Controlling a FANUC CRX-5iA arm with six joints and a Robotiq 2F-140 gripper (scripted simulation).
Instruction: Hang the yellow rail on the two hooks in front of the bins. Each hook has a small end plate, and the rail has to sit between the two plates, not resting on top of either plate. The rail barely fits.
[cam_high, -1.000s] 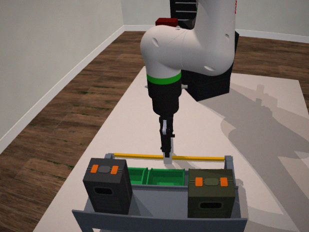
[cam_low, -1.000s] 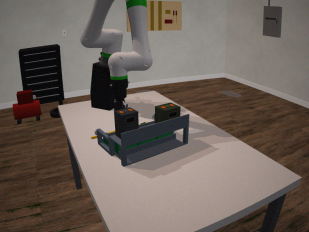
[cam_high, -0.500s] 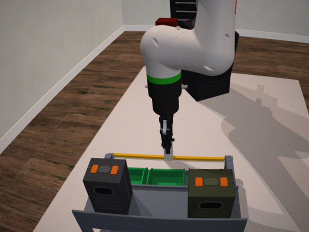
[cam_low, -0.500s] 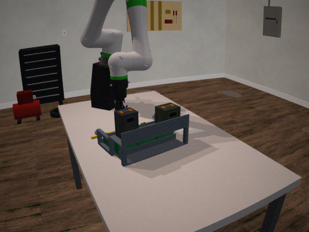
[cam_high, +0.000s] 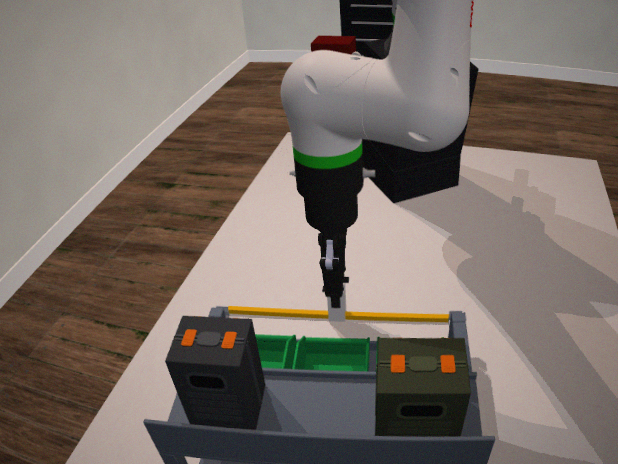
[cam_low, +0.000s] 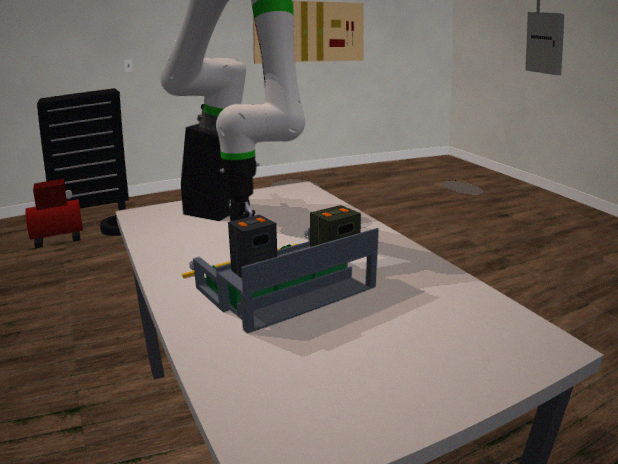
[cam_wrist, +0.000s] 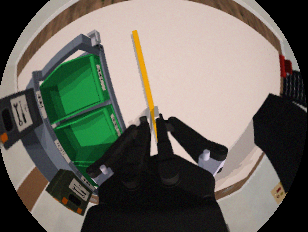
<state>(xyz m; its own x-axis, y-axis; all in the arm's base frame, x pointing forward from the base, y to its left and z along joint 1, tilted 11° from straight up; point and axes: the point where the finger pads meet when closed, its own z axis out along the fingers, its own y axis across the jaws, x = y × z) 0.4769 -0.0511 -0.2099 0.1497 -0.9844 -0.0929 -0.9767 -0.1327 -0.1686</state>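
Writing cannot be read anywhere; only red marks show on the arm's white casing. Pale table (cam_low: 350, 380) on dark wood flooring, grey walls. Bent downward over the grey rack (cam_high: 320, 442), the gripper (cam_high: 336, 306) pinches the yellow rail (cam_high: 395, 316) mid-length, just beside the green bins (cam_high: 332, 354).

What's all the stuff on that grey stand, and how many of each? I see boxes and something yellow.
Latched boxes: 2 (dark grey, olive green)
Green bins: 2 (same size)
Yellow rail: 1, pinched mid-length by the gripper
Total: 5
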